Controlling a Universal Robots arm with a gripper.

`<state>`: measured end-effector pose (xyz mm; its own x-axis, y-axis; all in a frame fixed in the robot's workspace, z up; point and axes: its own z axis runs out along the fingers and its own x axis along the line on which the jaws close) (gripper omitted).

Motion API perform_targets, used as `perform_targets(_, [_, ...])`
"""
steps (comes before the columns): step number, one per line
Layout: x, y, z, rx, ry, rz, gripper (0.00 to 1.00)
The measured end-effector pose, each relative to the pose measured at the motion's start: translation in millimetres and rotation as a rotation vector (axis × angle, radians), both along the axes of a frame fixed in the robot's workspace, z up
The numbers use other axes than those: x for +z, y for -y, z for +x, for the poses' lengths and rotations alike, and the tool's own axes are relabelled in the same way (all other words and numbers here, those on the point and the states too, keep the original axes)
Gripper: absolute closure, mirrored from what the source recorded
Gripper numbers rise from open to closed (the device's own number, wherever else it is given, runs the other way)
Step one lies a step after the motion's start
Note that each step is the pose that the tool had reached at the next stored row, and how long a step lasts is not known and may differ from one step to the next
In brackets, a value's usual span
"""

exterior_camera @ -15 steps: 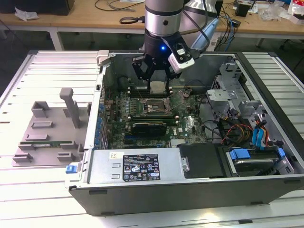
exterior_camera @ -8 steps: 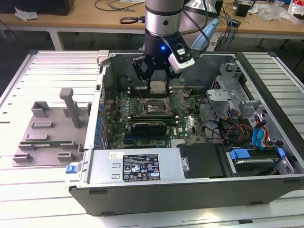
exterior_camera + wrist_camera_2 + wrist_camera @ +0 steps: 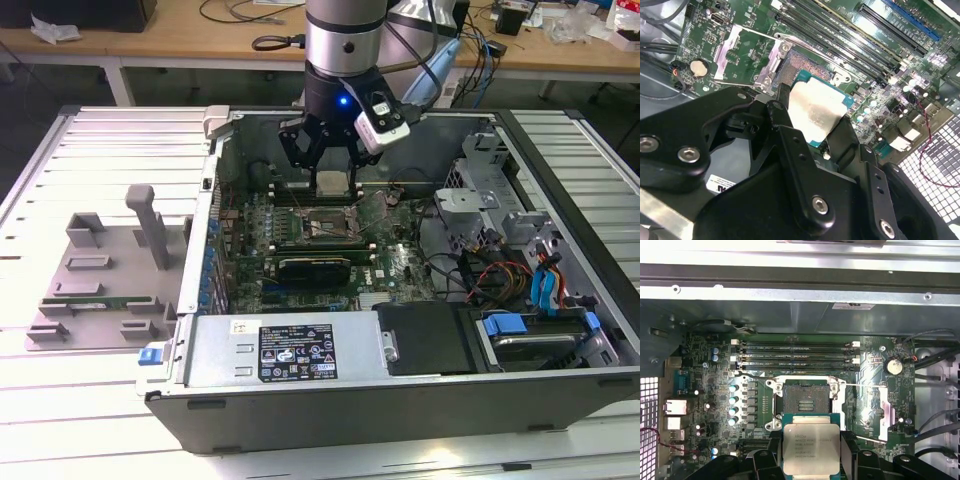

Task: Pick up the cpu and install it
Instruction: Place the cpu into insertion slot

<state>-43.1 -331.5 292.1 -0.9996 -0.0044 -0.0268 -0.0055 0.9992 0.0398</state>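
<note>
Ribbed white bench (image 3: 80, 400) under bright room light, with wooden worktops (image 3: 200, 40) and loose cables (image 3: 240, 12) beyond its far edge. On the bench, from the middle toward the edge at the exterior view's right, an open computer case (image 3: 400, 405) lying on its side, motherboard (image 3: 400, 265) facing up. Along the case's near wall, a grey power supply (image 3: 290, 345) with a dark label. Near the opposite edge of the bench, at the exterior view's left, a grey moulded fixture (image 3: 60, 265) with an upright post and a long green memory stick (image 3: 100, 300) lying in it, well apart from the case.

Reaching down into the case from above, the silver arm (image 3: 345, 40) with its black gripper (image 3: 331, 180). Gripper clenched on the cpu (image 3: 331, 183), black fingers (image 3: 782, 125) pressed against two opposite edges, shiny silver top turned toward both wrist cameras, thin green rim showing around it.

In the first wrist view, cpu (image 3: 811, 445) held level between the fingers, hanging over the motherboard and just overlapping one edge of the open socket (image 3: 805, 400). Not seated: socket bare, contact field exposed, metal load plate (image 3: 880, 410) hinged open and lying out toward the coin cell (image 3: 893, 365). Beyond the socket, four long memory slots (image 3: 795, 355) side by side. In the second wrist view, the same grip from the other side, with the cpu (image 3: 815, 112) above the socket (image 3: 807, 65).
</note>
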Motion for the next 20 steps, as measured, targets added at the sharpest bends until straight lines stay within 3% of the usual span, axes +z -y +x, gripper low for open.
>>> perform_targets(1, [0.0, 0.0, 0.0, -0.001, 0.0000, 0.0000, 0.45])
perform_targets(3, [-0.1, 0.0, 0.0, -0.044, 0.0000, 0.0000, 0.45])
perform_targets(4, [-0.3, 0.0, 0.0, -0.078, 0.0000, 0.0000, 0.45])
perform_targets(7, [-0.9, 0.0, 0.0, -0.236, 0.0000, -0.0001, 0.45])
perform_targets(9, [-1.1, 0.0, 0.0, -0.276, 0.0000, -0.0001, 0.45])
perform_targets(13, [-1.9, 0.0, 0.0, -0.397, 0.0000, -0.0001, 0.45])
perform_targets(14, [-2.2, 0.0, 0.0, -0.449, 0.0000, 0.0000, 0.45])
perform_targets(16, [-2.4, 0.0, 0.0, -0.498, 0.0000, -0.0001, 0.45])
perform_targets(18, [-2.8, 0.0, 0.0, -0.605, 0.0000, -0.0001, 0.45])
perform_targets(20, [-3.0, 0.0, 0.0, -0.639, 0.0000, 0.0000, 0.45])
